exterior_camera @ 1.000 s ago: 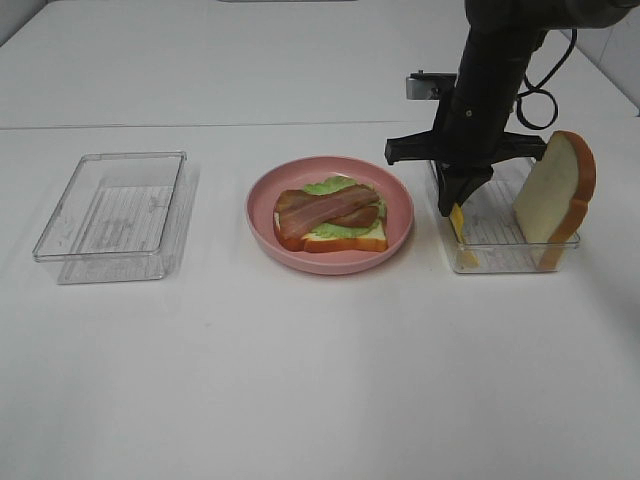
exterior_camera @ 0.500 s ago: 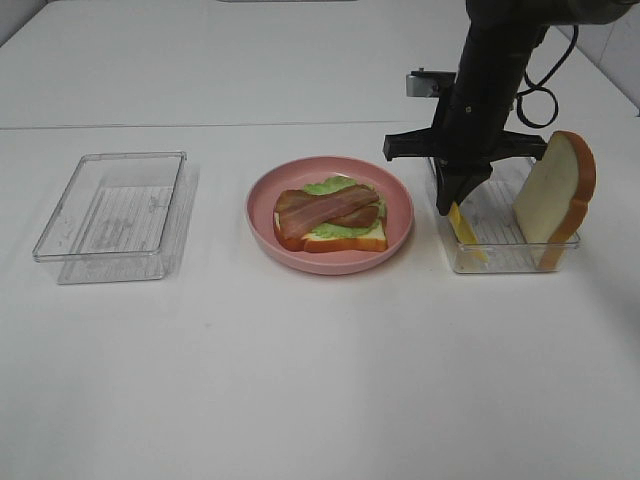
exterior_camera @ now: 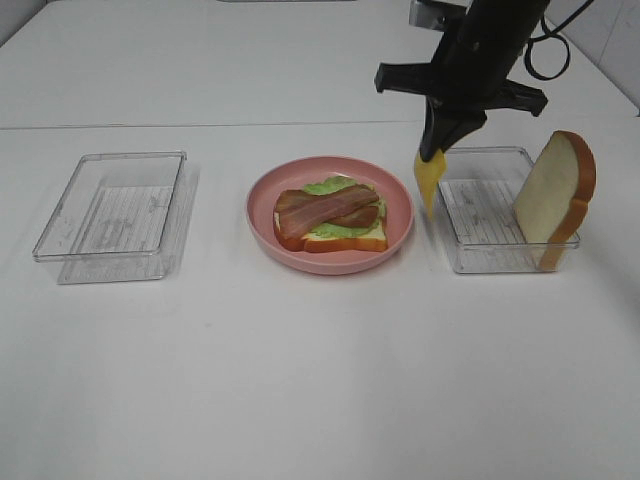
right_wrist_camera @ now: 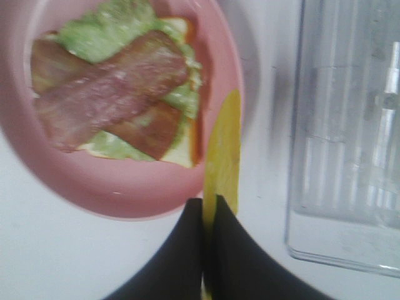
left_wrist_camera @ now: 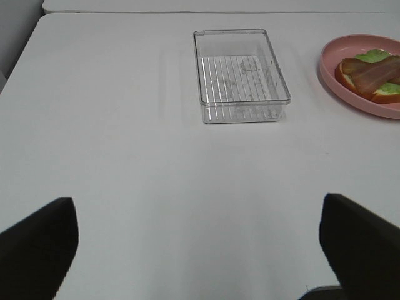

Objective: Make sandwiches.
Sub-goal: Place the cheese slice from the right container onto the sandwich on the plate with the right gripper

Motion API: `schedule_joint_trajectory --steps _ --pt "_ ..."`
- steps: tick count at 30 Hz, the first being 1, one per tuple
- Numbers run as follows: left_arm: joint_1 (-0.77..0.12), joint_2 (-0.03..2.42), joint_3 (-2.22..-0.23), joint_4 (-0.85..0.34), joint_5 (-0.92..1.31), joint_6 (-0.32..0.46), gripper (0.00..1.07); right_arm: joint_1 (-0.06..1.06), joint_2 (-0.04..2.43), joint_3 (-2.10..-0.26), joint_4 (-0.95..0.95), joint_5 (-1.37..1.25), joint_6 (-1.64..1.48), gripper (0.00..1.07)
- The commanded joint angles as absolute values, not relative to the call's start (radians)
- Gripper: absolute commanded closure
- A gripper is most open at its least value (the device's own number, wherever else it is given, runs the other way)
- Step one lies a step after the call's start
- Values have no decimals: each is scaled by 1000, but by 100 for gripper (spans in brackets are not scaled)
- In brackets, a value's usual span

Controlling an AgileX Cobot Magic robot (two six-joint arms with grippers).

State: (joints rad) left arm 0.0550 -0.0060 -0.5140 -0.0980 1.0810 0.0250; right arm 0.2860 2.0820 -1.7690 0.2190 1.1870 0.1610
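Gripping the cheese (exterior_camera: 428,180) by its top edge, right of the counter's middle, the right gripper (exterior_camera: 437,155) should carry it over the plate (exterior_camera: 262,225), tilt it flat, and release low onto the bacon (exterior_camera: 325,208). The left gripper (left_wrist_camera: 200,250) hangs open.

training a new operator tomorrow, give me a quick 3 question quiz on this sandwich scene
1. True or false: the right gripper is shut on the cheese slice.
2. Which food lies topmost on the pink plate?
3. Fill in: the bread slice leans in the clear tray on the ____ of the exterior view.
Key: 1 true; 2 bacon; 3 right.
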Motion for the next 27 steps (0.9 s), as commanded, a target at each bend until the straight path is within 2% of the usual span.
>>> schedule_joint_trajectory --steps 1,4,6,12,14,21,27 --pt "56 -24 -513 -107 1075 28 7 287 2028 -1755 422 1091 52 107" --pt "56 -24 -513 -107 1075 28 7 287 2026 -1755 479 1079 19 107" --pt "56 -24 -513 -107 1075 28 7 287 2041 -1745 662 1058 -74 107" --pt "56 -24 -513 -107 1075 28 7 287 2095 -1744 779 1059 -144 107" --pt "56 -24 -513 -107 1075 28 7 297 2160 -1744 899 1061 -208 107" --pt "56 -24 -513 -107 1075 28 7 335 2257 -1749 990 1042 -258 107" --pt "56 -24 -513 -107 1075 30 7 331 2314 -1777 930 1006 -257 107"
